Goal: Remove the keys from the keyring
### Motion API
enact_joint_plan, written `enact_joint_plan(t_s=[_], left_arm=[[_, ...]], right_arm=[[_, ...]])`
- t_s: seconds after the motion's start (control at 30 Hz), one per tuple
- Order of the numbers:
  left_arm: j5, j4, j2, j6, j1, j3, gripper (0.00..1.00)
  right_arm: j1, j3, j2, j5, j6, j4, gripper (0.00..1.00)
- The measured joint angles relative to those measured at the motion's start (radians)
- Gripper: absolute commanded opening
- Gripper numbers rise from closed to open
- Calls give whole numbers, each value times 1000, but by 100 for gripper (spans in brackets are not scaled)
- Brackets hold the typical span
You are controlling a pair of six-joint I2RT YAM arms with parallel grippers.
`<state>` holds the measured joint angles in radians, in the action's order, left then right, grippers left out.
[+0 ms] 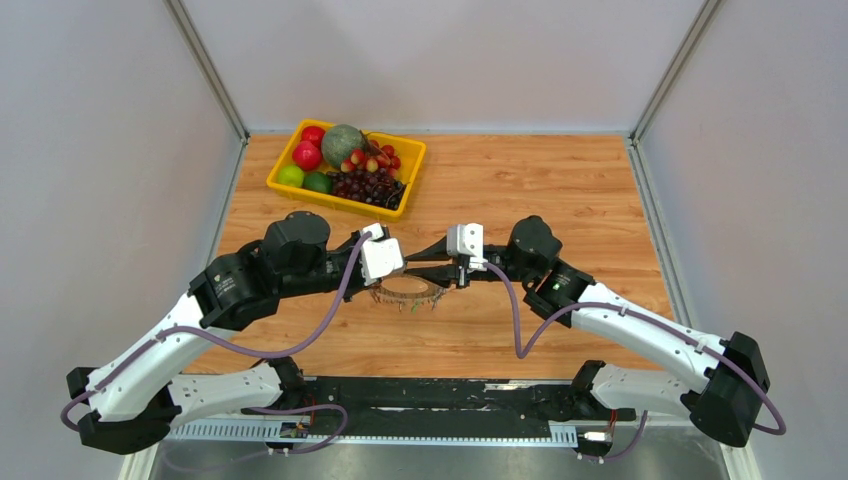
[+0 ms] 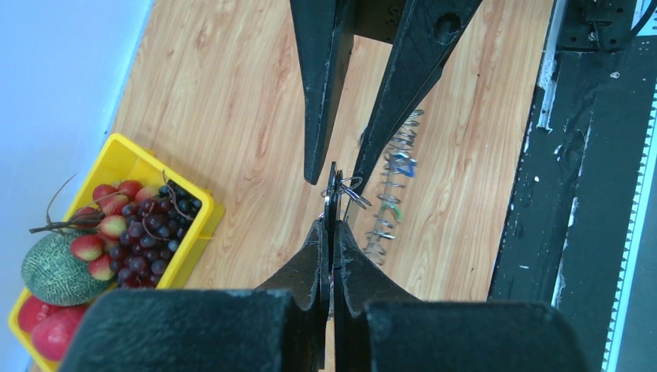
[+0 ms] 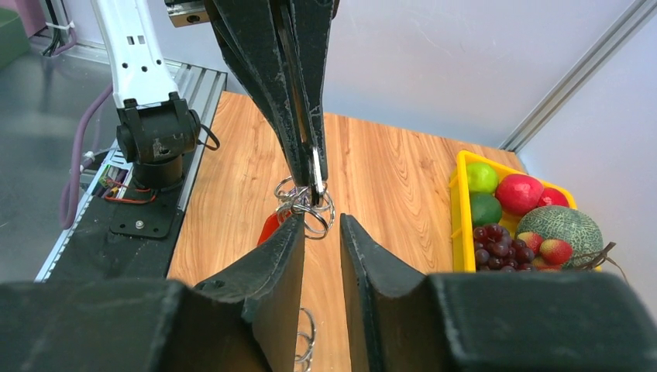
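The keyring (image 1: pixel 408 293) hangs from my left gripper above the wood table, silvery, with keys (image 2: pixel 391 186) strung along it, blue and green heads showing. My left gripper (image 2: pixel 333 229) is shut on a thin dark key (image 2: pixel 333 182) seen edge-on, with small split rings (image 3: pixel 310 209) and a red key head (image 3: pixel 271 226) hanging at it. My right gripper (image 3: pixel 321 225) is open, facing the left one, its fingertips on either side of that key and the rings. In the top view the left gripper (image 1: pixel 405 270) and right gripper (image 1: pixel 428 266) meet just above the ring's far edge.
A yellow fruit tray (image 1: pixel 285 160) with grapes, a melon, apples and limes stands at the back left of the table. A black rail (image 1: pixel 450 395) with the arm bases runs along the near edge. Grey walls enclose the table.
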<state>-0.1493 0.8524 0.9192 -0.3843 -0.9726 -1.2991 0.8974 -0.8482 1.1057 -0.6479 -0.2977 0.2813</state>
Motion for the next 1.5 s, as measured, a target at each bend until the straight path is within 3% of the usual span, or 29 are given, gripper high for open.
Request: enact_joint_plan(t_s=[0.4,0.77,1.1,1.5], left_arm=[[-3,0,2,0,0,-3,0],[-1,-3,-1,2,0,-5,0],[21,-19,-26,0,1,12,0],[35,-14,-27,-15,1,30,0]], right_arm=[[4,-4,0,0,0,1,0],[10,-4,10,46,79,27,0],[11,-5,40,143,500,76,0],[-5,-28,98,207,1030,17,0]])
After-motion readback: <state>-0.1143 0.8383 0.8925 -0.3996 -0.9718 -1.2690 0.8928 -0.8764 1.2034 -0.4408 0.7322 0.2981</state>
